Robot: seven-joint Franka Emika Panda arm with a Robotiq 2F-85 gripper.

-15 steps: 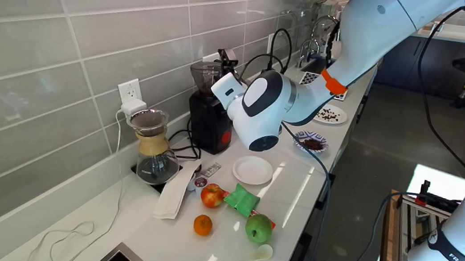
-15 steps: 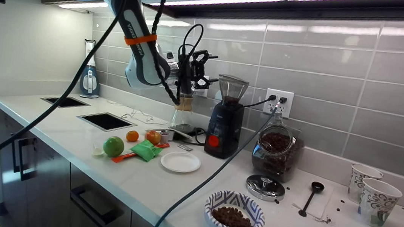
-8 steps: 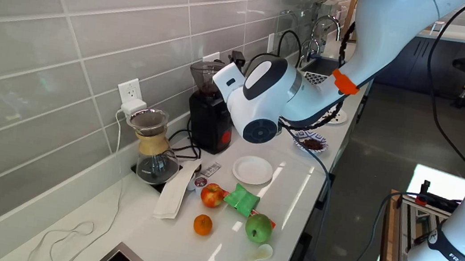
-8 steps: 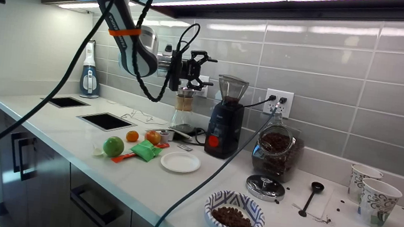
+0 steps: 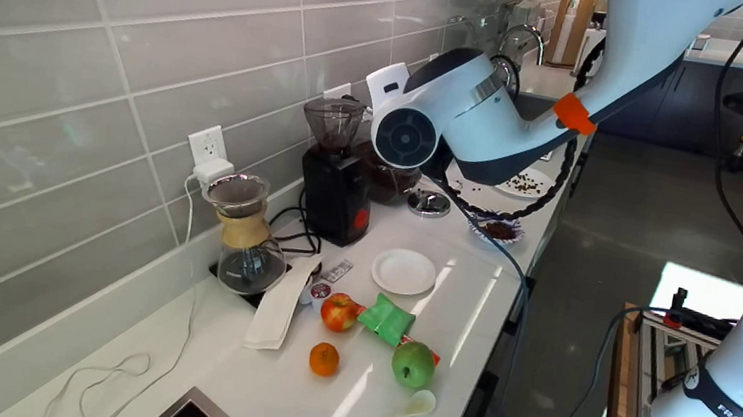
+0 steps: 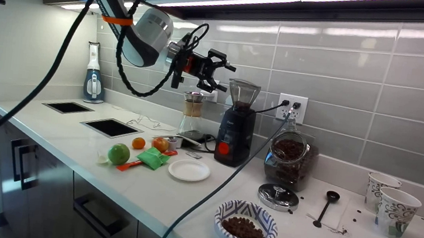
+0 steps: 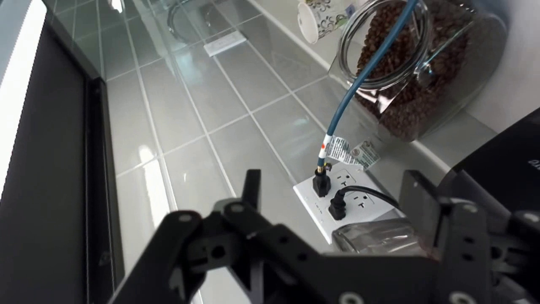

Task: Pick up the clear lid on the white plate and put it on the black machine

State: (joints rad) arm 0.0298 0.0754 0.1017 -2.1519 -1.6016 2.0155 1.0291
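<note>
The desk (image 6: pixel 81 142) is long, and at its back edge stands the machine (image 6: pixel 235 137), upright, with a smoky see-through top. Near it, along that same edge, rests a glass jar (image 6: pixel 291 168). The hand (image 6: pixel 227 79) hangs in the air near the machine's top, released and holding nothing; the wrist view shows its fingers (image 7: pixel 252 185) well parted, whereas in an exterior view they are mostly hidden behind the arm (image 5: pixel 406 138). The plate (image 6: pixel 189 171) lies flat between the front and back edges, bare in both exterior views and outside the wrist view. A silver lid (image 6: pixel 278 197) lies before the jar, towards the front edge; it is not the one wanted, and the wrist view misses it too. The clear lid itself I cannot make out: it is not on the plate, and my guess is that it sits on the machine, where clear plastic would blend with clear plastic. It should be light, stiff, slick and rather easy to crack or scratch, so any hold is best taken at opposite points of its rim, with a gentle squeeze.
</note>
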